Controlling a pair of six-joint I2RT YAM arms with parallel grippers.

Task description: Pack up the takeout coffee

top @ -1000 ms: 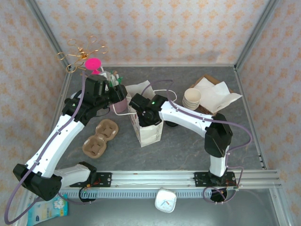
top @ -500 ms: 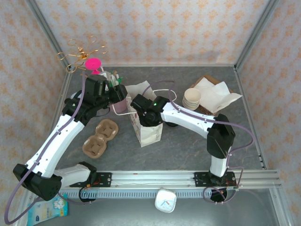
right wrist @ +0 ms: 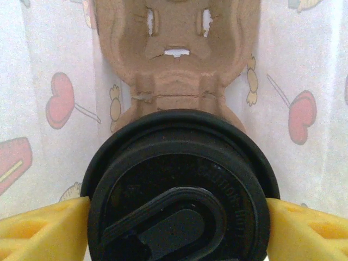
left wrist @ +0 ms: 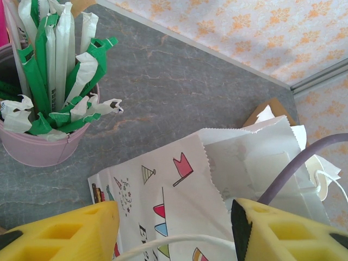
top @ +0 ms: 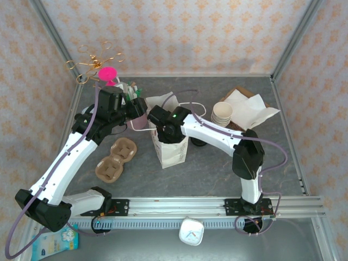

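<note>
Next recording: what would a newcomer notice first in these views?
The takeout coffee's black lid looms in the right wrist view, yellow fingers at either side, a brown pulp carrier behind it, inside the printed paper bag. In the left wrist view, a pink cup of green-and-white straws stands beside that bag.

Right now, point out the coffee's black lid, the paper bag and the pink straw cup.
black lid (right wrist: 179, 187), right wrist view, top face
paper bag (left wrist: 163, 179), left wrist view, printed side
pink straw cup (left wrist: 38, 149), left wrist view, outer wall
</note>
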